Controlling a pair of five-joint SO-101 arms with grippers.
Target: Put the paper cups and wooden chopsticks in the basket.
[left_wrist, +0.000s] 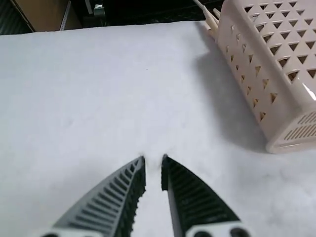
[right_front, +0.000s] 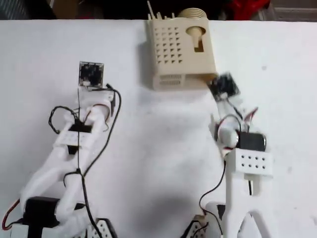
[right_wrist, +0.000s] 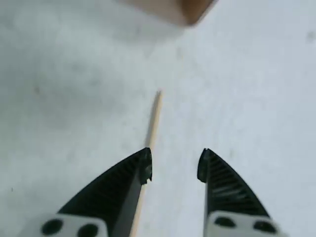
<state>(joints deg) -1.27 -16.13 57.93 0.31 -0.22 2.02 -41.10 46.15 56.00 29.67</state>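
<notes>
A beige perforated basket (right_front: 178, 52) lies at the table's far middle. Paper cups (right_front: 194, 16) and thin wooden chopsticks (right_front: 151, 12) stick out of its far end. My left gripper (left_wrist: 153, 162) hovers low over bare table left of the basket (left_wrist: 269, 64), fingers nearly together with nothing between them. The chopstick tips (left_wrist: 210, 16) show at the basket's far end. My right gripper (right_wrist: 174, 165) is open near the basket's front right corner (right_wrist: 173, 10). One loose wooden chopstick (right_wrist: 154, 116) lies on the table and runs under one fingertip (right_wrist: 143, 165).
The white table (right_front: 148, 144) spreads wide between the two arms. Black cables (right_front: 106, 134) hang along the left arm. Past the table's far edge are dark clutter and a cardboard box (left_wrist: 44, 12).
</notes>
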